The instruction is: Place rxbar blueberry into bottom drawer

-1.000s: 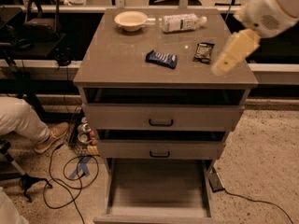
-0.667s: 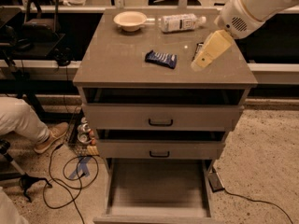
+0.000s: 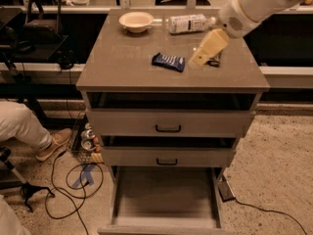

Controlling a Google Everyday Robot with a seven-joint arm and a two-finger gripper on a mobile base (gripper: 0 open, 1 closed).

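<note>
So, only the one camera view to go on, looking down at the front of the cabinet (image 3: 122, 67). The rxbar blueberry (image 3: 168, 61) lies flat on the cabinet's top, a bit right of the middle and towards the front half, dark blue wrapper with white lettering facing up, turned at a slight angle.

The gripper (image 3: 197, 58) comes in from the cabinet's upper right on a fat white arm (image 3: 254, 4) and slants down and left. Its pale tip sits just to the right of the bar, close but apart from it, with a sliver of bare top between them. Honestly can't tell whether the gripper is open or closed, it just reads as one yellowish wedge. It has no hold on the bar, which lies free on the top.

Right behind the tip, on the cabinet's right side, a dark snack packet (image 3: 214, 60) peeks out. At the back of the cabinet top there's a shallow bowl (image 3: 136, 21), and a clear bottle (image 3: 188, 23) lying on its side next to it.

Down the cabinet's front: top drawer (image 3: 168, 124) and middle drawer (image 3: 166, 156), each with a black handle, then the bottom drawer (image 3: 166, 199) pulled well out, its plain floor showing.

Left of the cabinet, someone's leg (image 3: 19, 126) and shoe (image 3: 55, 143), plus cables (image 3: 73, 180) on the floor.
</note>
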